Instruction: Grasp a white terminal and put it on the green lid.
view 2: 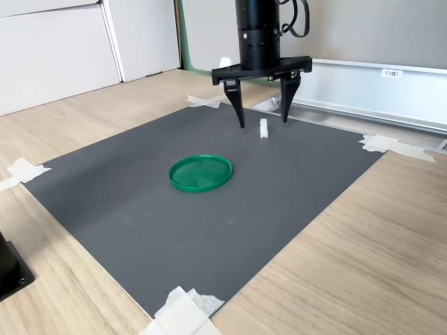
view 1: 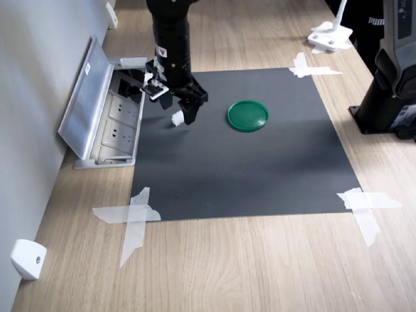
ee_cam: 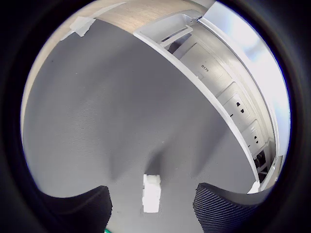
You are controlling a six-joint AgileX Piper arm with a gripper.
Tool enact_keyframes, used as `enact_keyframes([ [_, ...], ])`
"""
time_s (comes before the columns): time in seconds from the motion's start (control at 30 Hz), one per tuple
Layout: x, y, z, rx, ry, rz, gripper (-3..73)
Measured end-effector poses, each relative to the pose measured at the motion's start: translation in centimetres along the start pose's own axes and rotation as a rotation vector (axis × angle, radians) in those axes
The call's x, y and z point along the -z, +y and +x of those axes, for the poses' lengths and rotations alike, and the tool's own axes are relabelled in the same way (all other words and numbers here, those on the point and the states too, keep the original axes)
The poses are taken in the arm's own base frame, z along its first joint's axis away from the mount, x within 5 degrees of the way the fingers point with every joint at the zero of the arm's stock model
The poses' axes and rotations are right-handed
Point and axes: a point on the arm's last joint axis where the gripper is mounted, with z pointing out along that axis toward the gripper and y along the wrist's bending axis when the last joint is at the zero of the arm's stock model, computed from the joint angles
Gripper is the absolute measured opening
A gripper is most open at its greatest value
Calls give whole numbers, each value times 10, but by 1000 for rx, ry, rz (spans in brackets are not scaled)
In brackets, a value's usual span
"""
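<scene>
The white terminal (view 1: 177,118) (view 2: 264,128) (ee_cam: 151,190) is a tiny white block standing on the black mat (view 1: 247,175). My gripper (view 1: 179,109) (view 2: 262,115) (ee_cam: 152,208) hangs open right over it, one fingertip on each side, touching nothing. In the second exterior view the tips look about level with the block. The green lid (view 1: 247,115) (view 2: 200,172) lies flat on the mat, to the terminal's right in the first exterior view and nearer the camera on the left in the second exterior view. The wrist view shows only a green sliver (ee_cam: 109,229) of it.
An open socket box (view 1: 120,120) with a raised metal flap (view 1: 88,97) sits at the mat's left edge in the first exterior view, close to the gripper. White tape strips (view 1: 133,214) hold the mat's corners. A white wedge piece (view 1: 27,259) and a black base (view 1: 390,97) lie off the mat.
</scene>
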Motion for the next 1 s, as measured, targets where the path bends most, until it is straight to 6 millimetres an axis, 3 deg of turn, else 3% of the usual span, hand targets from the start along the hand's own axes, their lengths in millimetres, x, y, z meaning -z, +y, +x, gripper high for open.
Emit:
enact_keyframes([
  [0.43, -10, 0, -1, 2, 5, -6, 697],
  [0.7, -20, 1, 0, 2, 25, -27, 623],
  [0.8, -20, 2, 0, 7, 25, -30, 510],
  [1.0, -20, 2, 0, 9, 25, -30, 106],
])
